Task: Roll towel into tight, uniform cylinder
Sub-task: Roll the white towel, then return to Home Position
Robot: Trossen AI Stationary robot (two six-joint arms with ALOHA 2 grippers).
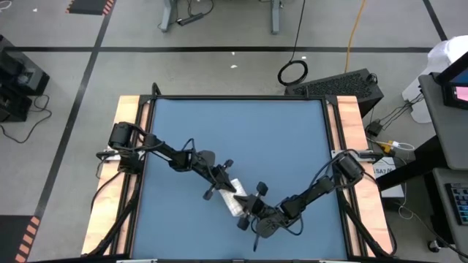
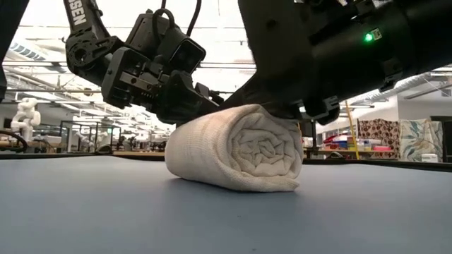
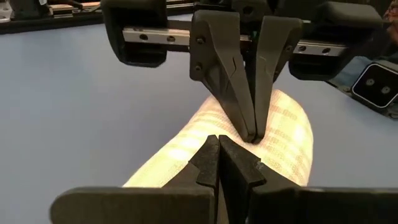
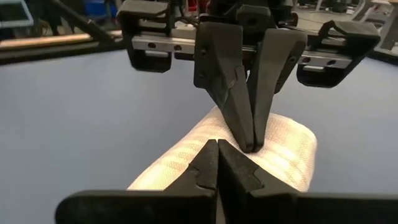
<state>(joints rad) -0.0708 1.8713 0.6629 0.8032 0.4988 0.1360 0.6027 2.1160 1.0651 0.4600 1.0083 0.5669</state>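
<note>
White towel (image 2: 236, 156), rolled, lying on table

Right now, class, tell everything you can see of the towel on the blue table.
The towel is white soft cloth with faint grid lines, already rolled into a thick cylinder lying on its side on the blue table, its spiral end facing the low camera. The left gripper and right gripper, both shut, press on its top from opposite sides.

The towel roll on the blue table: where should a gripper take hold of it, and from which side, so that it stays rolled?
Probably grip the towel across its middle from above, one finger on each long flank. The spiral end facing the low camera looks loose, so pinching an end could unroll it. Both the left gripper and right gripper are shut, meeting atop the roll.
</note>
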